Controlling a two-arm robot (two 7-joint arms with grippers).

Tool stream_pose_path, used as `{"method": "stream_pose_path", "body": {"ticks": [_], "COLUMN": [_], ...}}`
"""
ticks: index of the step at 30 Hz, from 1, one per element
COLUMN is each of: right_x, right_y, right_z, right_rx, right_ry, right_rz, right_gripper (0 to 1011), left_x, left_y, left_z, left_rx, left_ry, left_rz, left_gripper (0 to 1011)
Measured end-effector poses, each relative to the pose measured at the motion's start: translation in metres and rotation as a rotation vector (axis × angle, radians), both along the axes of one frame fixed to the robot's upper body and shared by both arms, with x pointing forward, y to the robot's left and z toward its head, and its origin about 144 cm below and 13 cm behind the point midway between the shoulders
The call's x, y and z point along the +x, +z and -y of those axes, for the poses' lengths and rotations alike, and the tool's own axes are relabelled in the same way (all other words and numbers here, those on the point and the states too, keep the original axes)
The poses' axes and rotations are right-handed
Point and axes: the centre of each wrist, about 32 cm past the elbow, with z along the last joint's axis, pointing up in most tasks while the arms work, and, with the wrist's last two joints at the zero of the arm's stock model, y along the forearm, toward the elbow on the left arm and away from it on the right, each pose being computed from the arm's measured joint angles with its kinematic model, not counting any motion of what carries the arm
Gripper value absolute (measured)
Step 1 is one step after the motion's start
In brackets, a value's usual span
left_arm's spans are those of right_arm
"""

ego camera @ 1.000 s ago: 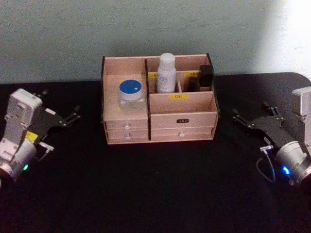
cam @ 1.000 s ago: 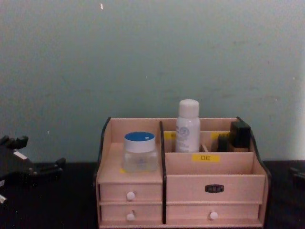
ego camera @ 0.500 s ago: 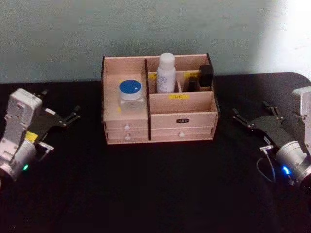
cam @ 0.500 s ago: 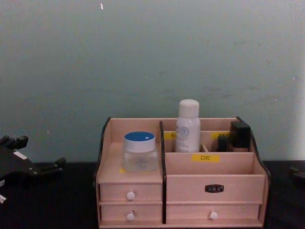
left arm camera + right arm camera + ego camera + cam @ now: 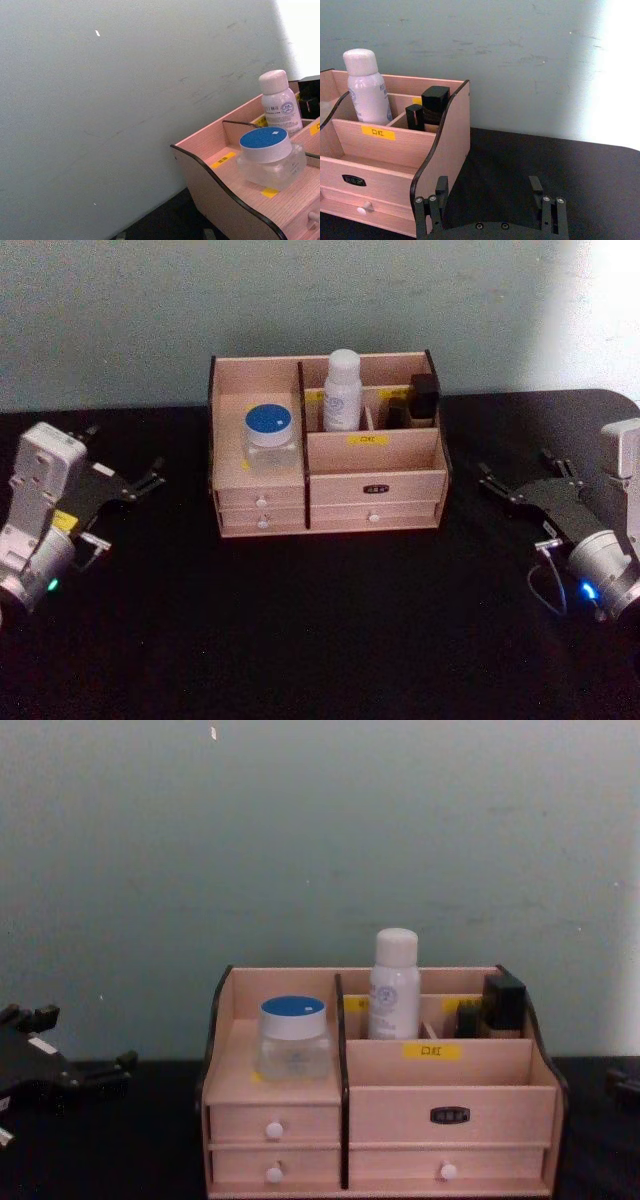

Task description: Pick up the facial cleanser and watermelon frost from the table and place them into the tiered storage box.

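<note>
The tiered storage box (image 5: 375, 486) of light wood stands mid-table against the wall. The facial cleanser, a clear jar with a blue lid (image 5: 270, 428), rests on its left step, also seen as the jar (image 5: 270, 155) (image 5: 294, 1036). The watermelon frost, a white bottle (image 5: 342, 390), stands upright in a rear compartment (image 5: 366, 85) (image 5: 394, 984). My left gripper (image 5: 122, 454) is open, left of the box and apart from it. My right gripper (image 5: 515, 470) (image 5: 487, 189) is open, right of the box, holding nothing.
Two black items (image 5: 418, 400) stand in the box's rear right compartments. A yellow label (image 5: 431, 1051) marks the middle tier, and white-knobbed drawers (image 5: 274, 1130) face me. The black tabletop (image 5: 330, 620) runs out in front, with a grey-green wall close behind.
</note>
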Motion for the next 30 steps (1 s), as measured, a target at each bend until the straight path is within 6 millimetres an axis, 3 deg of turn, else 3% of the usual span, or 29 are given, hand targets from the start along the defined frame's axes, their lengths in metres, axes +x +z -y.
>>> {"method": "stream_pose_path", "body": {"ticks": [30], "right_x": [0.0], "right_y": [0.0], "right_z": [0.0], "right_rx": [0.0], "right_ry": [0.0], "right_rz": [0.0], "right_gripper": [1002], "left_x": [0.0], "left_y": [0.0], "left_z": [0.0], "left_rx": [0.0], "left_ry": [0.0], "left_rz": [0.0], "left_gripper": [1001]}}
